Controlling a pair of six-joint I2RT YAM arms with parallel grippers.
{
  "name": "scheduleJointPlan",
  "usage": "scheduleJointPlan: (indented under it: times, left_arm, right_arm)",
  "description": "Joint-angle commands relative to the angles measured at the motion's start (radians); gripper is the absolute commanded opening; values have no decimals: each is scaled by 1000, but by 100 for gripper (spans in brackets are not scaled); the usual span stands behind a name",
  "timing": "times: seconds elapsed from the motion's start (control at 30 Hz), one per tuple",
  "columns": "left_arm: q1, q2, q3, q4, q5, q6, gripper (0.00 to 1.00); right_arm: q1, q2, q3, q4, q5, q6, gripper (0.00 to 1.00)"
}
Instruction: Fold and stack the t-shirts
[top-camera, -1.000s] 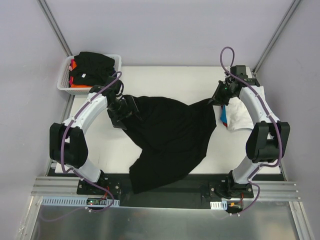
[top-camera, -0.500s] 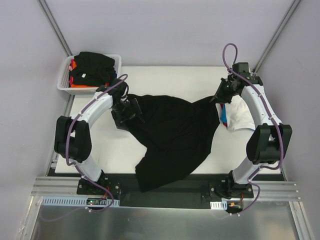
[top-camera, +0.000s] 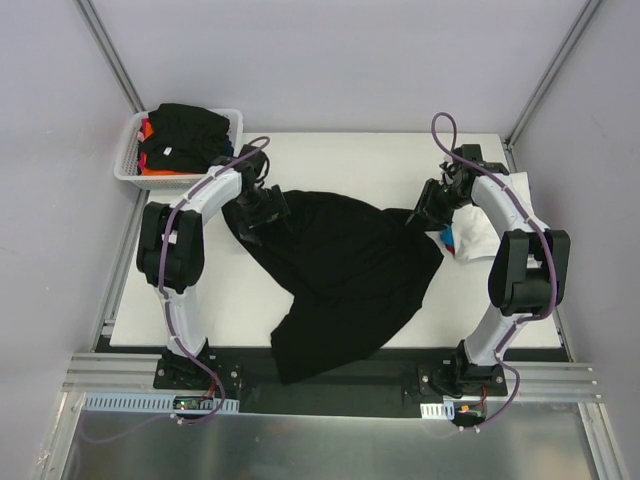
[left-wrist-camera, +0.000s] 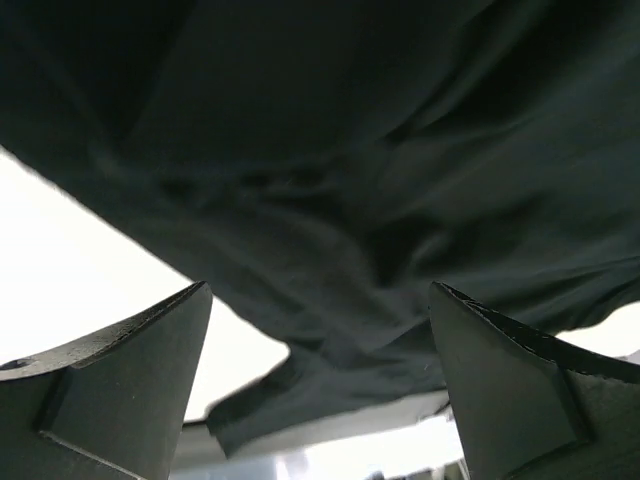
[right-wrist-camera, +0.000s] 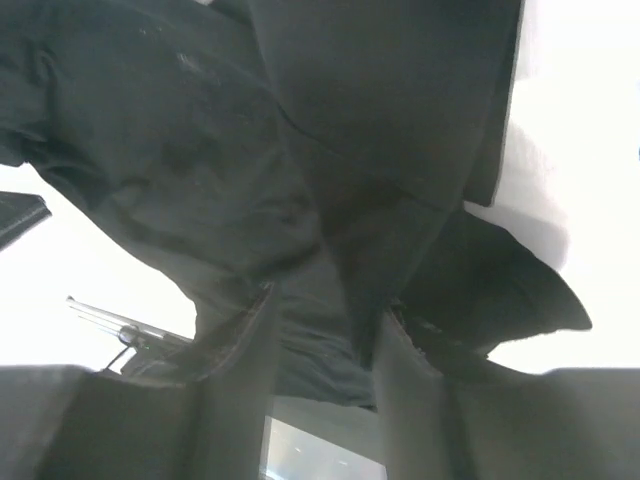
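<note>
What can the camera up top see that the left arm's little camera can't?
Only the top view shows the whole black t-shirt spread on the table. It also shows the left arm, the right arm, the white basket of clothes at the far left, and a white t-shirt beside the right arm. Only the left wrist view shows that arm's own fingers up close, with the jaws wide apart, and the cloth's wrinkles. Both show the black t-shirt and the white table.
</note>
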Motion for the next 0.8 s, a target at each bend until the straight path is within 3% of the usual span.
scheduleJointPlan:
  times: [0.0,0.23,0.3,0.5,0.77]
  left_arm:
    - [-7,38,143,6,-76,79,90]
    - [-7,127,213,7,-114,119,90]
    - [-9,145,213,10,-113,121,90]
    - [-9,167,205,10,-107,152,90]
    - [-7,171,193,10,-107,187,89]
  right_arm:
    - [8,-65,47,-33,-58,17,38]
    - [137,-69,1,-99,-60,-25,38]
    - [153,-57,-25,-105,-74,-34,46]
    - [153,-91,-37,-129,33,-54,52]
    - [82,-146,87,-160,204,-46,36]
